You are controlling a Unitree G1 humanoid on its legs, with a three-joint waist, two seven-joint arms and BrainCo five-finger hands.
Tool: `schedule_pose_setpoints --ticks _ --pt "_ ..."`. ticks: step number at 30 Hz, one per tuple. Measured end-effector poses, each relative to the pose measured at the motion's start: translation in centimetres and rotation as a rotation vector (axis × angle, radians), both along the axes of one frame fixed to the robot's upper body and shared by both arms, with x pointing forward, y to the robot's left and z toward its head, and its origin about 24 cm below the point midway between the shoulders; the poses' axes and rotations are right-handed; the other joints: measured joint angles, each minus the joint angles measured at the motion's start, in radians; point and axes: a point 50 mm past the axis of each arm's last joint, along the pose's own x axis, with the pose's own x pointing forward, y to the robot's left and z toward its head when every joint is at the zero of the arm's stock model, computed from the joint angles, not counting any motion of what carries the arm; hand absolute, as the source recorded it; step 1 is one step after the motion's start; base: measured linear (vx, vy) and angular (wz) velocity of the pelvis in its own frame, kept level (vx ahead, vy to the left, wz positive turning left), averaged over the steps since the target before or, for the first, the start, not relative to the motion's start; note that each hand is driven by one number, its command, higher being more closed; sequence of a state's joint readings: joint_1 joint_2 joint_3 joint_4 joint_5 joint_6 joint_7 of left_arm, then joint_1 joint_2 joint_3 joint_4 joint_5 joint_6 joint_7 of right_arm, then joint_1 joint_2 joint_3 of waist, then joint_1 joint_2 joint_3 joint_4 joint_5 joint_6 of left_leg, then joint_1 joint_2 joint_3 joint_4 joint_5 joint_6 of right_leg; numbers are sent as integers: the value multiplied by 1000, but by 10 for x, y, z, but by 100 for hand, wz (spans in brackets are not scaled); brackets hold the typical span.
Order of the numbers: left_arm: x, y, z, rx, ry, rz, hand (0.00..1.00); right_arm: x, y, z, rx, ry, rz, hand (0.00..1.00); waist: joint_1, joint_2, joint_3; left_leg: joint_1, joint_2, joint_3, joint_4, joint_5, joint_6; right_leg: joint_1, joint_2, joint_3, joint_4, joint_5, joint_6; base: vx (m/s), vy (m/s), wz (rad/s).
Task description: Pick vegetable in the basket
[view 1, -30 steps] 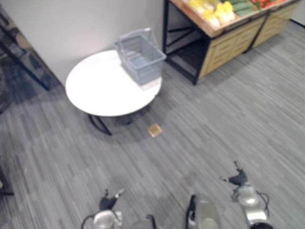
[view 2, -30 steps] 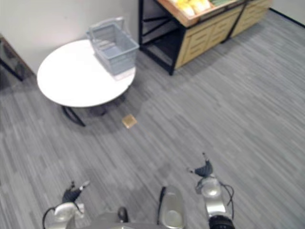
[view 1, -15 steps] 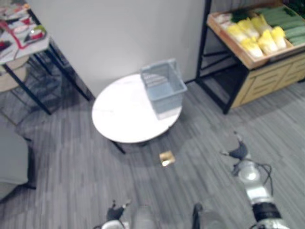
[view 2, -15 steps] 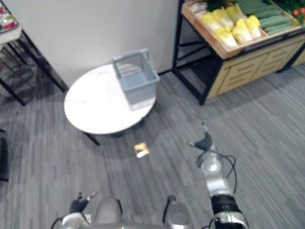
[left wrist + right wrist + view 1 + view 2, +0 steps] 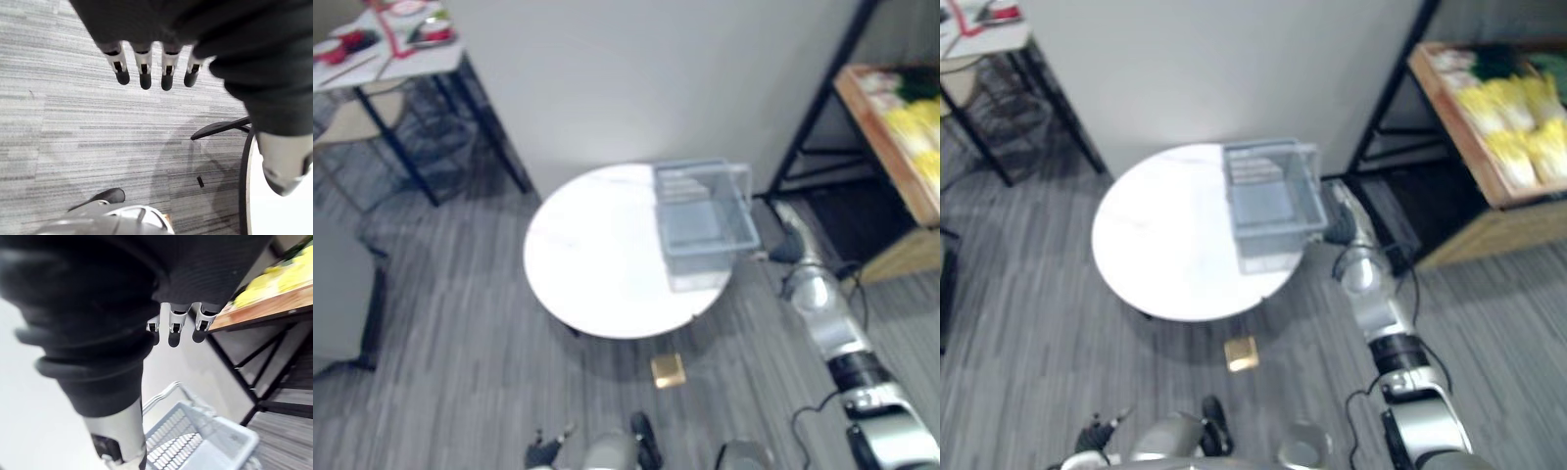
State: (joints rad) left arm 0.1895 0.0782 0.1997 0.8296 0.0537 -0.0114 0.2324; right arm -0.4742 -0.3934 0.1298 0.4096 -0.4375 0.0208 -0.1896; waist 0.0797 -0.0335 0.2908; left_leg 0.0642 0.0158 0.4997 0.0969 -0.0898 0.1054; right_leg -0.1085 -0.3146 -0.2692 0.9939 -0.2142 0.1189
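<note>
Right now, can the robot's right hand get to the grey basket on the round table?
Probably yes. The right robot hand is close beside the basket at the edge of the table. Its fingers are open, and nothing seems to stand between them.

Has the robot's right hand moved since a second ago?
Yes. The right robot hand was far from the basket; now it hangs close beside the basket's right side.
</note>
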Motion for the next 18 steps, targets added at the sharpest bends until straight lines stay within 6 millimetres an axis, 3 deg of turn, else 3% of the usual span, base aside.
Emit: schedule_pose_setpoints --ticks 2,4,5,6,7,8,10,12,15,18 --pt "7 0 2 3 -15 -14 0 7 8 15 -48 -45 32 0 -2 1 1 25 17 -71 -9 3 -4 -66 12 8 -131 -35 -60 296 -141 92" --pt "13 -1 3 6 -27 -33 0 10 7 23 -76 -66 40 0 -13 1 1 25 31 -124 -10 7 -11 -80 44 61 -321 -35 -61 259 -272 109" --pt "19 -1 5 11 -39 -59 0 13 4 31 -96 -82 38 0 -25 -2 -1 22 39 -162 -26 13 -63 -75 74 138 -540 -6 -39 241 -334 128" --pt "22 2 7 25 -47 -76 0 14 2 36 -105 -92 36 0 -22 -24 -3 22 28 -181 -34 12 -98 -78 74 180 -643 64 -39 226 -374 110" --pt "22 11 9 54 -44 -89 0 16 5 37 -109 -88 48 0 -16 -66 -4 27 5 -196 -38 12 -120 -78 56 216 -711 196 -33 174 -370 62" --pt "20 14 7 60 -22 -91 0 20 8 36 -136 -62 70 0 -11 -64 -4 26 12 -211 -38 9 -154 -77 58 211 -699 188 24 164 -374 43" --pt "16 11 7 52 -25 -94 0 24 12 35 -190 -33 99 0 0 -16 -21 7 77 -202 -42 17 -178 -60 117 175 -762 200 -3 125 -278 13" --pt "15 10 6 51 -26 -93 0 31 15 47 -233 -47 116 0 6 10 -21 -14 120 -210 -59 32 -204 -58 161 145 -810 220 -30 114 -229 6" --pt "13 8 5 44 -19 -90 0 40 13 66 -272 -64 112 0 7 22 -14 -30 157 -242 -79 53 -228 -43 198 102 -856 233 -49 75 -149 23" --pt "9 3 2 27 -8 -87 0 48 11 86 -319 -99 109 0 10 32 -7 -68 162 -272 -79 62 -232 -43 201 72 -893 249 -54 30 -37 30"
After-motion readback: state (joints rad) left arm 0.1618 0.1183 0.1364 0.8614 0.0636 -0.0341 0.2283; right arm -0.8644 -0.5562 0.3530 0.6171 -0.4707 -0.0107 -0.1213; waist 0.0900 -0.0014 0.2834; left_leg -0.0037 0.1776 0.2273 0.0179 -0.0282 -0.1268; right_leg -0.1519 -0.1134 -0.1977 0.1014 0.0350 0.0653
